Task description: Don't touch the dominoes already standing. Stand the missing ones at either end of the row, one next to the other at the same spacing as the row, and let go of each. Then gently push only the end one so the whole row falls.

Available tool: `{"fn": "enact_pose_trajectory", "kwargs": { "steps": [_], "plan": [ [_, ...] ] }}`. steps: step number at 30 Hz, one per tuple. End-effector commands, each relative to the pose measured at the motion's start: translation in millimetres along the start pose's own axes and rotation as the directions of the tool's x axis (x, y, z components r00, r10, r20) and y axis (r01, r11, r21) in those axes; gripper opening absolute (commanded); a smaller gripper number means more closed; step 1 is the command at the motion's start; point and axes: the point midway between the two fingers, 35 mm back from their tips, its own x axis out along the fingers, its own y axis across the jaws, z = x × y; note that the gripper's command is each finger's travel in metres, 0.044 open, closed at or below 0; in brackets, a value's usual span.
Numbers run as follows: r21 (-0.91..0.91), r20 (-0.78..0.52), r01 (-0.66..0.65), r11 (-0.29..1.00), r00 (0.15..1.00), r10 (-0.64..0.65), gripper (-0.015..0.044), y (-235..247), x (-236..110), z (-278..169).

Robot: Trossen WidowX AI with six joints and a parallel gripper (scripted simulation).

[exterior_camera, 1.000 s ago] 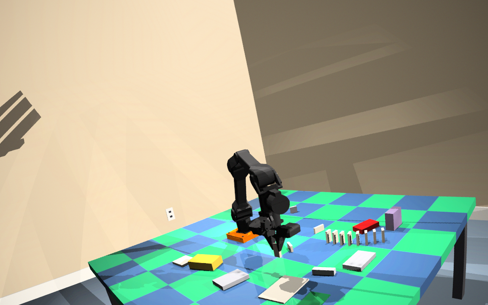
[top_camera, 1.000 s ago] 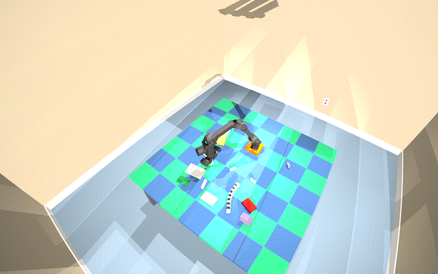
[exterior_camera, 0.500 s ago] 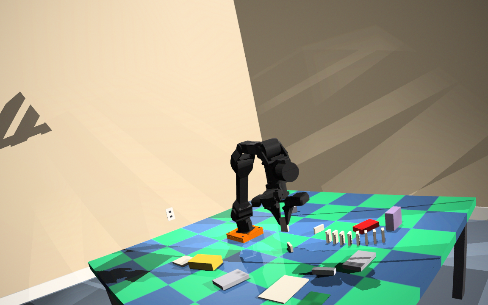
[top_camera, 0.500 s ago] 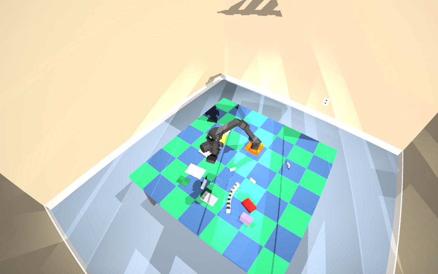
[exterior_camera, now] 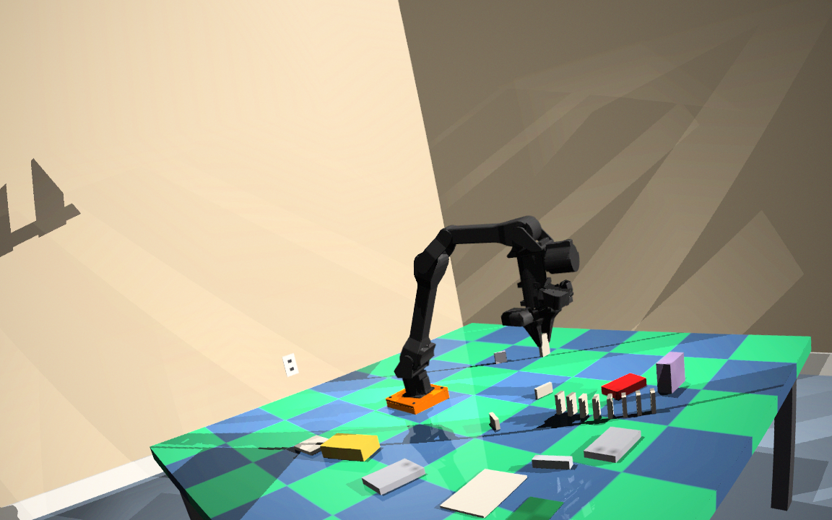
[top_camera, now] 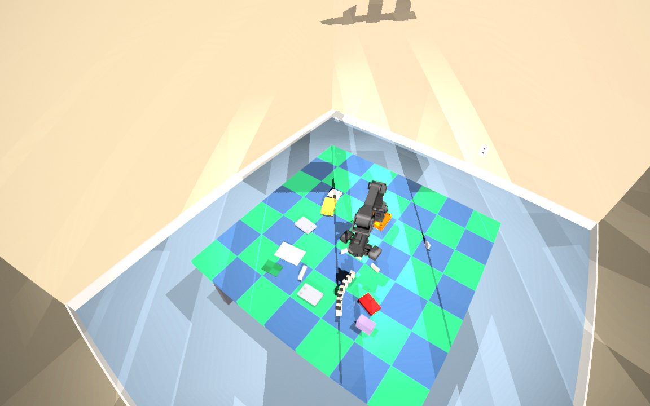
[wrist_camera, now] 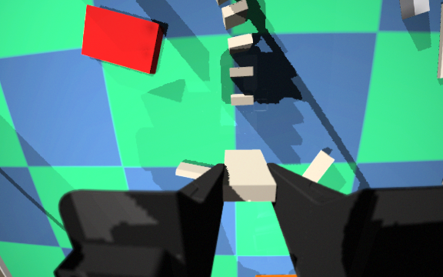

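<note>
My gripper (top_camera: 360,251) (exterior_camera: 543,336) (wrist_camera: 244,170) is shut on a cream domino (exterior_camera: 545,347) (wrist_camera: 249,175) and holds it upright, well above the checkered table (exterior_camera: 697,452). A row of several standing dominoes (top_camera: 343,292) (exterior_camera: 603,406) (wrist_camera: 241,71) runs away from the gripper; its near end domino (top_camera: 352,274) (exterior_camera: 559,402) (wrist_camera: 241,99) stands a little ahead of the held one. Two loose dominoes lie flat below the gripper, one on the left (wrist_camera: 192,170) (top_camera: 343,251) (exterior_camera: 494,421) and one on the right (wrist_camera: 318,166) (top_camera: 374,267) (exterior_camera: 543,390). A small grey domino (top_camera: 427,245) (exterior_camera: 500,356) lies farther off.
A red block (top_camera: 369,303) (exterior_camera: 623,383) (wrist_camera: 121,38) and a lilac block (top_camera: 365,323) (exterior_camera: 669,371) sit close beside the row's far half. A grey slab (top_camera: 310,294) (exterior_camera: 612,443), a small bar (top_camera: 301,272) (exterior_camera: 551,461), a cream sheet (top_camera: 289,252) (exterior_camera: 483,491) and a yellow block (top_camera: 328,206) (exterior_camera: 349,445) lie on the other side. The arm's orange base (exterior_camera: 417,399) stands mid-table.
</note>
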Motion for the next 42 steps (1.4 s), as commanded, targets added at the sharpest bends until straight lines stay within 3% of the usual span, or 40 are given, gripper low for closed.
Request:
{"fn": "enact_pose_trajectory", "kwargs": {
  "steps": [1,33,42],
  "plan": [
    [-0.03,0.001,0.008,1.0,1.0,-0.008,0.0107,-5.1,0.3,-1.4],
    [-0.03,0.001,0.009,0.999,1.0,-0.009,0.0107,-6.1,129.8,-0.8],
    [-0.03,0.001,0.009,0.999,1.0,-0.009,0.0107,-6.3,132.6,-1.5]
  ]
}}
